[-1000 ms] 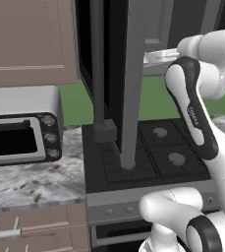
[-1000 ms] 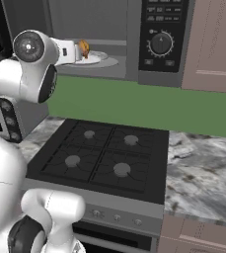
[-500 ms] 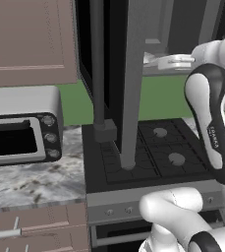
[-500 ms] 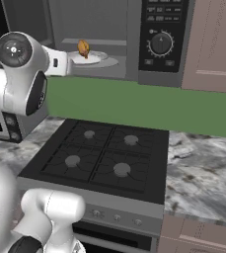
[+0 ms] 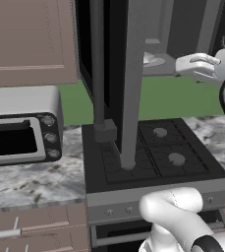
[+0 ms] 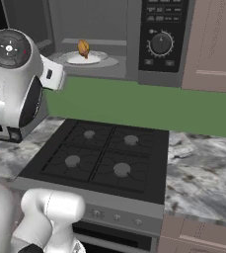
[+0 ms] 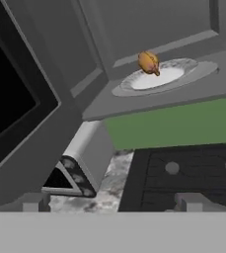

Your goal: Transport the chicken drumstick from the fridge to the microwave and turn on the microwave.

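Note:
The chicken drumstick (image 6: 84, 48) (image 7: 149, 63) lies on a white plate (image 6: 92, 60) (image 7: 171, 77) inside the open microwave (image 6: 160, 34). The microwave's door (image 5: 133, 74) (image 7: 20, 104) stands swung out to the left, its black glass facing inward. My gripper (image 7: 112, 201) (image 5: 182, 66) hangs outside the cavity, below and in front of the plate. It is open, with nothing between its fingers. The dial (image 6: 160, 43) sits on the black control strip, right of the cavity. The fridge is out of view.
A silver toaster oven (image 5: 20, 125) (image 7: 82, 158) stands on the marble counter (image 6: 203, 168), left of the black stove (image 6: 104, 158) (image 5: 153, 152). Brown wooden cabinets (image 5: 30, 39) (image 6: 213, 44) flank the microwave. The open door juts out over the stove's left side.
My gripper has drawn back out of the microwave, away from the drumstick. The drumstick stays on the plate.

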Available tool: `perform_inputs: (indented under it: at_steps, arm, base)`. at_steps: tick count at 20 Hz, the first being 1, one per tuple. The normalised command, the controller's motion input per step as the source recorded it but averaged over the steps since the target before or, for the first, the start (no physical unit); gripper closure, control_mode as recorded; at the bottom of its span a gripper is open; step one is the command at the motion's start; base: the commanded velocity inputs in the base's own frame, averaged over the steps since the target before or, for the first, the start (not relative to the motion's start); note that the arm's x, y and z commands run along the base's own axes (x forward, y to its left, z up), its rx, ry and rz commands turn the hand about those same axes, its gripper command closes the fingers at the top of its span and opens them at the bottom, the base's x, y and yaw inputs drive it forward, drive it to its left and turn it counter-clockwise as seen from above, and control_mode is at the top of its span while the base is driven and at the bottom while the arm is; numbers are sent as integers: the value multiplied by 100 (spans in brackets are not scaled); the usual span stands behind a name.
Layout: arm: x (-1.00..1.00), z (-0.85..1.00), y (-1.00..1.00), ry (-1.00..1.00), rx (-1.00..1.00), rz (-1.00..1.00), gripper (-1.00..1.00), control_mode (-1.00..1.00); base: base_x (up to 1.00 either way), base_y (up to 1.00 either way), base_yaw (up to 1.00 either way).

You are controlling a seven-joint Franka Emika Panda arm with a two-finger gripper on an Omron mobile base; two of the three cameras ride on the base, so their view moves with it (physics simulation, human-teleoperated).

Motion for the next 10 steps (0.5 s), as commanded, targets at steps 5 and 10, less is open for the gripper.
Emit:
perform_inputs:
  at_steps: [5,10]
  arm:
    - [-65,-1,0,1,22,16,-100,-100]
    - [-67,-5,5,0,15,20,-100,-100]
  base:
    - [0,0,0]
    - [0,0,0]
